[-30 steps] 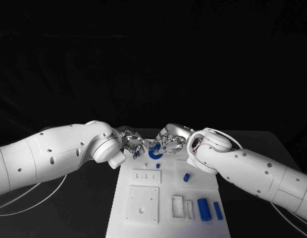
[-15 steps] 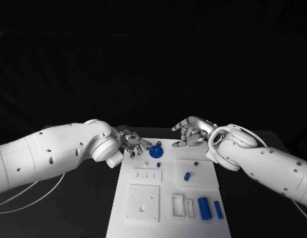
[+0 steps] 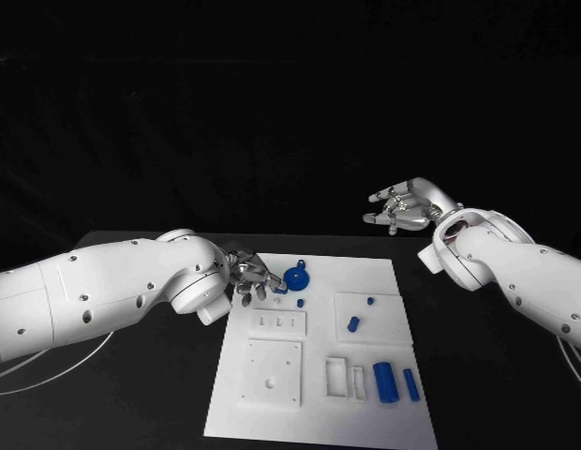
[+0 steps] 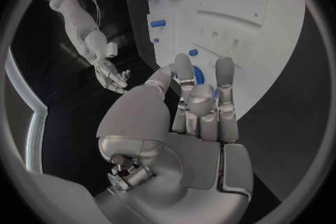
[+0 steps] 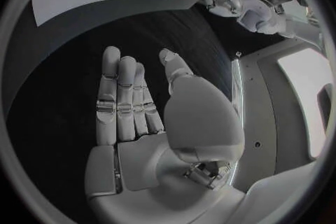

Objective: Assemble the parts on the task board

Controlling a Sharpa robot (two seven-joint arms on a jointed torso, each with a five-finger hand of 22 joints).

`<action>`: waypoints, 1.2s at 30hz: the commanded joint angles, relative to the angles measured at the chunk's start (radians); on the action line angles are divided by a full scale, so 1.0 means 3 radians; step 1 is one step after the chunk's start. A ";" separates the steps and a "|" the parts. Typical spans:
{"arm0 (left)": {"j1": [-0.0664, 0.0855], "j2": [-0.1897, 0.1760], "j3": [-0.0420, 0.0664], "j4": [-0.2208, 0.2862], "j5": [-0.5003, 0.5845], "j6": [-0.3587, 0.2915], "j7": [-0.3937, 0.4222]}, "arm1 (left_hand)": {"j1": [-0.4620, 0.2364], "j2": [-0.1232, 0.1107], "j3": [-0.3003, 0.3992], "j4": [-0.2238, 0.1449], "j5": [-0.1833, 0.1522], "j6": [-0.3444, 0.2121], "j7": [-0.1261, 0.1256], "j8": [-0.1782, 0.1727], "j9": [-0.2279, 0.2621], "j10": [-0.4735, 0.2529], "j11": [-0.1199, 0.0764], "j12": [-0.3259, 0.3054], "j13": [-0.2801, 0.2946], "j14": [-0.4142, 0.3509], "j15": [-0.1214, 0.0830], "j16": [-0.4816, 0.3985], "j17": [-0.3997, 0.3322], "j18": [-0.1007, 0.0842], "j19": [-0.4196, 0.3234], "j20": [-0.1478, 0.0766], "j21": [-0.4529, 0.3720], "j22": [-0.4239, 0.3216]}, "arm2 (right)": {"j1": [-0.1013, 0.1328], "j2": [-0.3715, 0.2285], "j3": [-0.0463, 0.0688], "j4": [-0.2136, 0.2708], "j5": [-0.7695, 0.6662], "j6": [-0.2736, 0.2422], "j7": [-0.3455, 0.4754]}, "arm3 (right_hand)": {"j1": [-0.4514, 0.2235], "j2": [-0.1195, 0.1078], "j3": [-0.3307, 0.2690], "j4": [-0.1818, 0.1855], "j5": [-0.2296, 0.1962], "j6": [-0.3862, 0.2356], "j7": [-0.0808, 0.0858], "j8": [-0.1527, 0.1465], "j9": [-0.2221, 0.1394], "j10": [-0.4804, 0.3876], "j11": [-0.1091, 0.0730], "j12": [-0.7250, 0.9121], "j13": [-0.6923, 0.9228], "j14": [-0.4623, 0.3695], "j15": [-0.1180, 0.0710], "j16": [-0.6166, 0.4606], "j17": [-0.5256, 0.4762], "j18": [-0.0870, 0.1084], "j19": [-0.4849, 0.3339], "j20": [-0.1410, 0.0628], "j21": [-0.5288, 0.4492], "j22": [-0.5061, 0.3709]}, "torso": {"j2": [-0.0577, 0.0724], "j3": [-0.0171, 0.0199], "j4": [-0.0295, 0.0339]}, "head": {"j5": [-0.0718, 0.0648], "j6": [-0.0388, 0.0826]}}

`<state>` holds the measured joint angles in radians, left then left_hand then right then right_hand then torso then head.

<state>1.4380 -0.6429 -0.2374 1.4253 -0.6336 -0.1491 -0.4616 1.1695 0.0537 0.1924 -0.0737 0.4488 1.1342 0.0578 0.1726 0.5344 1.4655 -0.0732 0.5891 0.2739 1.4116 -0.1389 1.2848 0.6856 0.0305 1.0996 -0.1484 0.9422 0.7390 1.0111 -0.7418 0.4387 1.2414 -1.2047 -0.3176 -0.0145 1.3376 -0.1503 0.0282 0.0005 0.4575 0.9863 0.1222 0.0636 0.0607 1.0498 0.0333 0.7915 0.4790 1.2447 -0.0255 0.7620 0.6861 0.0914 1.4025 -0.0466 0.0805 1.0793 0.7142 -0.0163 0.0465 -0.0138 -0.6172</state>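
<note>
The white task board [image 3: 320,412] lies in the middle of the black table. A round blue part [image 3: 297,278] sits near its far edge, with a small blue piece [image 3: 300,303] just in front of it. My left hand [image 3: 253,274] hovers at the board's far left corner, fingers nearly closed beside the round part and most likely holding another small blue piece; whether it touches the part is unclear. The left wrist view shows those fingers [image 4: 225,81] stretched over the board [image 4: 238,5], part of the blue part [image 4: 199,75] behind them. My right hand [image 3: 406,206] is raised off to the far right, open and empty [image 5: 140,112].
Two blue cylinders [image 3: 384,382] [image 3: 411,384] lie at the board's near right. A short blue piece [image 3: 353,323] and a tiny one [image 3: 369,301] sit on the right block. White recessed blocks [image 3: 272,372] fill the board's left half.
My right hand has let go of the round blue part and lifted away up and to the right. The part stays on the board. My left hand has barely moved.
</note>
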 commanded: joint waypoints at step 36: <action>-0.0353 0.0109 -0.0015 0.0080 -0.0608 -0.0290 -0.0297 | -0.0052 -0.0030 0.0148 -0.0194 0.0103 0.0445 -0.0284 -0.0270 0.1552 0.0163 -0.0014 0.0040 -0.0024 0.0055 0.0025 -0.0067 0.0084 0.0062 0.0259 0.0058 -0.0661 0.0874 | 0.0053 0.0338 0.0025 -0.0623 0.2560 0.0373 0.0688 | -0.0260 0.0339 0.0554 -0.0321 -0.0182 -0.0536 0.0166 -0.0029 -0.0020 -0.0461 0.0496 -0.2454 -0.1414 -0.0801 0.0681 -0.2339 -0.2088 0.0075 -0.1756 0.0775 -0.0004 -0.3376 | -0.0051 0.0014 0.0018 | 0.0023 -0.0239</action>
<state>1.3332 -0.6134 -0.2428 1.4492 -0.8088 -0.2529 -0.5470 1.1580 0.0423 0.2300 -0.1196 0.4764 1.1462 0.0693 0.0877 0.6230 1.4658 -0.0726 0.6020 0.2656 1.4221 -0.1317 1.2700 0.7101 0.0465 1.1725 -0.1323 0.7451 1.0026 1.0265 -0.6429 0.4460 1.0560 -0.4571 -0.2321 0.1639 1.2595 -0.0559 0.1961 -0.0952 0.4067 0.8209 0.1700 0.0577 0.0556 0.9148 0.1820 0.0572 0.0555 1.0035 0.1741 0.0636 0.0605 0.1301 0.8756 0.1909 0.0772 0.0673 0.6986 -0.0111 0.0517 -0.0078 -0.6872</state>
